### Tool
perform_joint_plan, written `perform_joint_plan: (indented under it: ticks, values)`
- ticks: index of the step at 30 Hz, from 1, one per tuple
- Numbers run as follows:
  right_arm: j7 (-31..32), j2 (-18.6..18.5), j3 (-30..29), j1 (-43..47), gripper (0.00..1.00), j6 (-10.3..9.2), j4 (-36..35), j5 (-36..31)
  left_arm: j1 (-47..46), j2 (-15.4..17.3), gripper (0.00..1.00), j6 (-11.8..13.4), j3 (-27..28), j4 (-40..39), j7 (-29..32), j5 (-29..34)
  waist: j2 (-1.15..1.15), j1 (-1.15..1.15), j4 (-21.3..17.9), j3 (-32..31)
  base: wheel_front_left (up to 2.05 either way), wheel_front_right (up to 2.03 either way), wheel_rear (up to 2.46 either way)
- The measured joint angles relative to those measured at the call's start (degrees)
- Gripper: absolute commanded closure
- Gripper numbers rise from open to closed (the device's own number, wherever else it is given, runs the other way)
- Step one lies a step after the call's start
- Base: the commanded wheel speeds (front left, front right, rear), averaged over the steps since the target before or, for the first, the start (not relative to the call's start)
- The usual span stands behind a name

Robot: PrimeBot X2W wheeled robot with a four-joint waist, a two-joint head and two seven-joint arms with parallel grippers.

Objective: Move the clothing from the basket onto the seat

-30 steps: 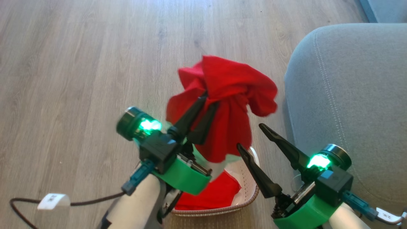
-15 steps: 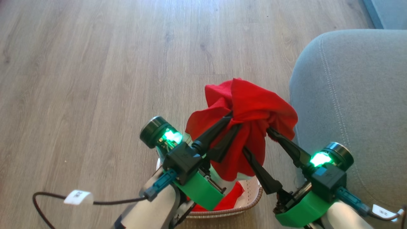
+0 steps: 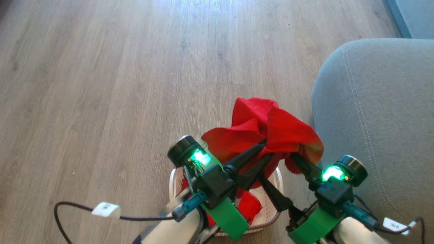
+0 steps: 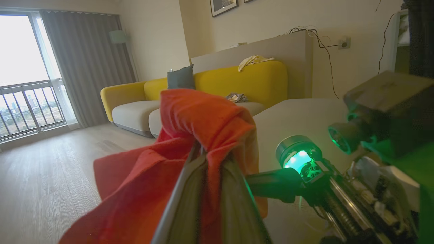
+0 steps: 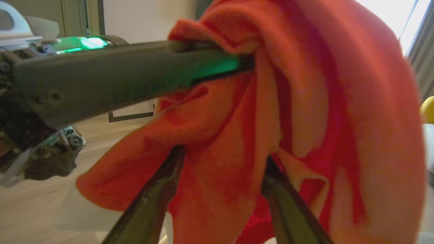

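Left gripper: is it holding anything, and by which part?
Yes: the left gripper is shut on a red garment, pinching a bunched fold mid-cloth; the rest hangs loose. The right gripper is open, straddling the hanging cloth.

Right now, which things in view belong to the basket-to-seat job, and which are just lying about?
Job:
lifted garment, clamped in the left gripper
right gripper, open around it
second garment, in the basket
seat

Lying about:
yellow sofa
grey pillow
pale cloth on the sofa back
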Motion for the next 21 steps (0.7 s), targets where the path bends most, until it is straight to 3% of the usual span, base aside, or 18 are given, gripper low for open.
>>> perform_joint_plan:
  ticks: [1, 2, 3, 12, 21]
  values:
    - [0.0, 0.0, 0.3, 0.0, 0.00, 0.00, 0.2, 0.0, 0.0, 0.0, 1.00, 0.0, -0.3, 0.1, 0.0, 0.0, 0.00, 0.00, 0.1, -0.1, 0.00, 0.00, 0.00]
    - [0.0, 0.1, 0.6, 0.0, 0.11, 0.00, 0.3, 0.0, 0.0, 0.0, 1.00, -0.1, -0.6, 0.2, 0.0, 0.0, 0.00, 0.00, 0.2, -0.1, 0.00, 0.00, 0.00]
    - [0.0, 0.5, 0.7, -0.1, 1.00, 0.00, 0.6, 0.1, 0.0, 0.0, 1.00, -0.3, -0.7, 0.2, 0.0, 0.0, 0.00, 0.00, 0.3, -0.2, 0.00, 0.00, 0.00]
    - [0.0, 1.7, -0.2, -0.2, 1.00, 0.00, 1.1, 0.3, 0.0, 0.0, 1.00, -0.5, -0.3, 0.2, 0.0, 0.0, 0.00, 0.00, 0.7, -0.3, 0.00, 0.00, 0.00]
    - [0.0, 3.5, -5.0, -0.2, 1.00, 0.00, 1.2, 0.6, 0.2, 0.0, 1.00, 0.1, 2.1, 0.4, 0.0, -0.6, 0.00, 0.00, 0.4, 0.1, 0.00, 0.00, 0.00]
